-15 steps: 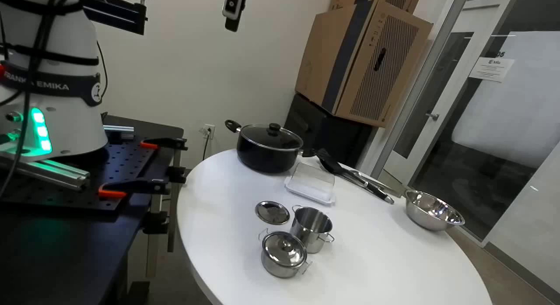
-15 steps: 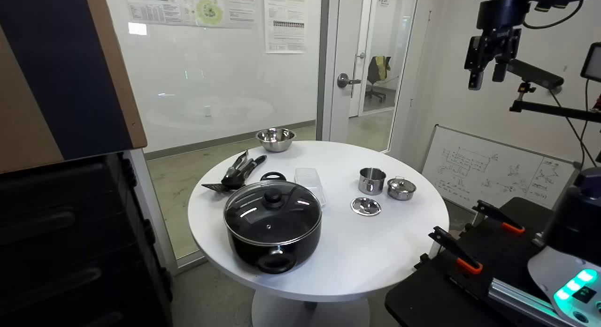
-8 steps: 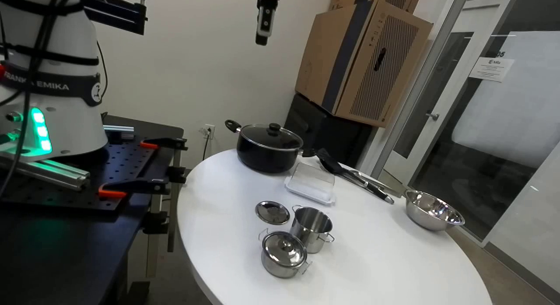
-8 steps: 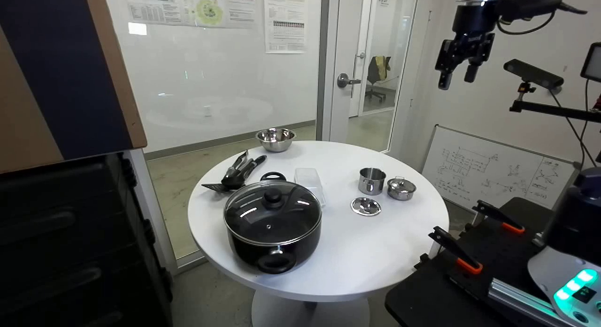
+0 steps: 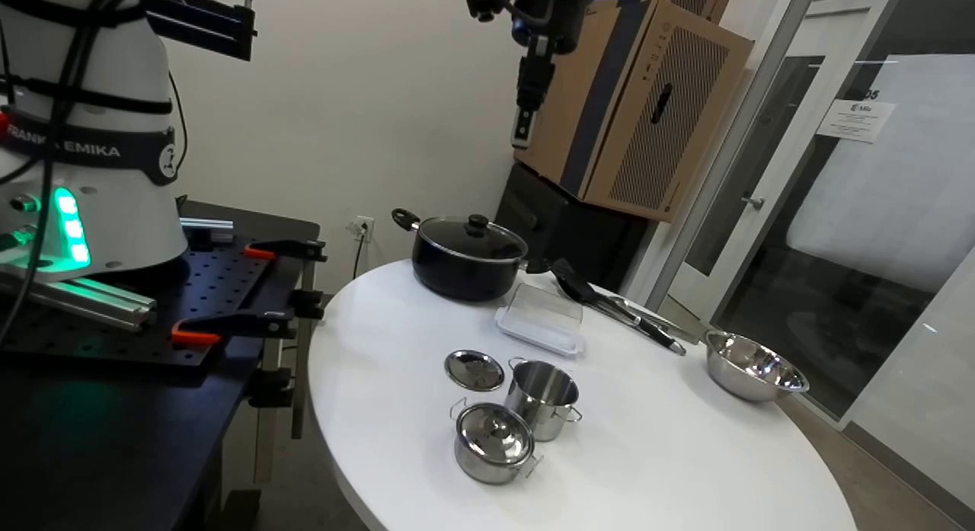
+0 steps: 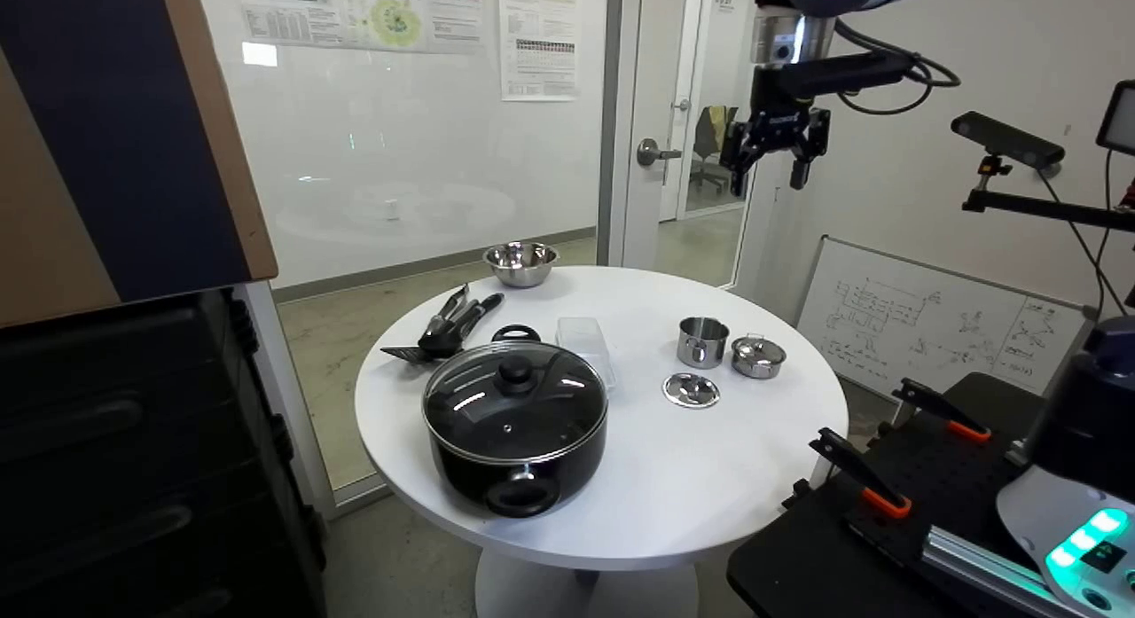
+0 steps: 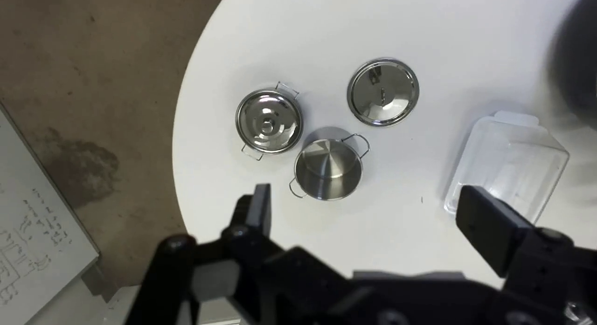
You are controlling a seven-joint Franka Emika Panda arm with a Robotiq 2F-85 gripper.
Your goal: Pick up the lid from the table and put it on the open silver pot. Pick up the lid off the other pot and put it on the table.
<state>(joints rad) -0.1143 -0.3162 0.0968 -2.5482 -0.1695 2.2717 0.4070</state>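
Steel loose lid sits way below the empty, wide-spread tool, over toward the tabletop edge nearest the robot base.

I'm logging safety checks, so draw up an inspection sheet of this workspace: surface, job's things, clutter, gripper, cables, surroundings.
Surface: round white table; one tiny dark mark in the wrist view.
Job's things: loose lid lying on the table; tall pot standing open beside it; squat pot with its lid on.
Clutter: black pot with glass lid, plastic box, utensils, steel bowl.
Gripper: open, above the table, nothing between the fingers.
Cables: black cables hanging down the arm; a cord plugged in at the outlet.
Surroundings: cardboard boxes above black drawers; a whiteboard.
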